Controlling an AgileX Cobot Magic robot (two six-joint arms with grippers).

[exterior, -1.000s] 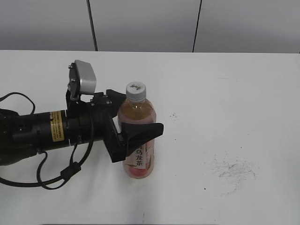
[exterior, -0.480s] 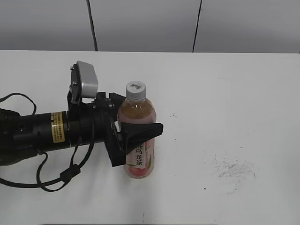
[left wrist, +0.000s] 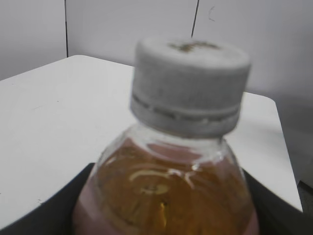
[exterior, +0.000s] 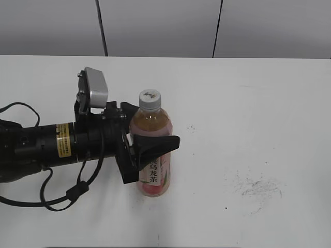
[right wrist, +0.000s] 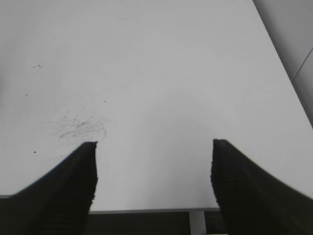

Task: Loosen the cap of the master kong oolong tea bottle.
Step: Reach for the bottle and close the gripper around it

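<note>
The master kong oolong tea bottle point(exterior: 151, 155) stands upright on the white table, amber tea inside, pink label with a white strip of black characters. Its white cap point(exterior: 149, 98) with a small dark logo sits on top. In the left wrist view the cap point(left wrist: 190, 85) and the bottle's shoulder point(left wrist: 166, 191) fill the frame. My left gripper point(exterior: 150, 142) is shut on the bottle's body below the shoulder, reaching in from the left. My right gripper point(right wrist: 154, 171) is open and empty over bare table, out of the exterior view.
The table point(exterior: 248, 113) is white with grey scuff marks point(exterior: 257, 187) at the right front, also in the right wrist view point(right wrist: 78, 126). The table's front edge point(right wrist: 151, 209) lies just under my right gripper. A grey panelled wall point(exterior: 160, 26) stands behind.
My left arm and the bottle shifted very slightly a second ago. In the last half second nothing has visibly moved.
</note>
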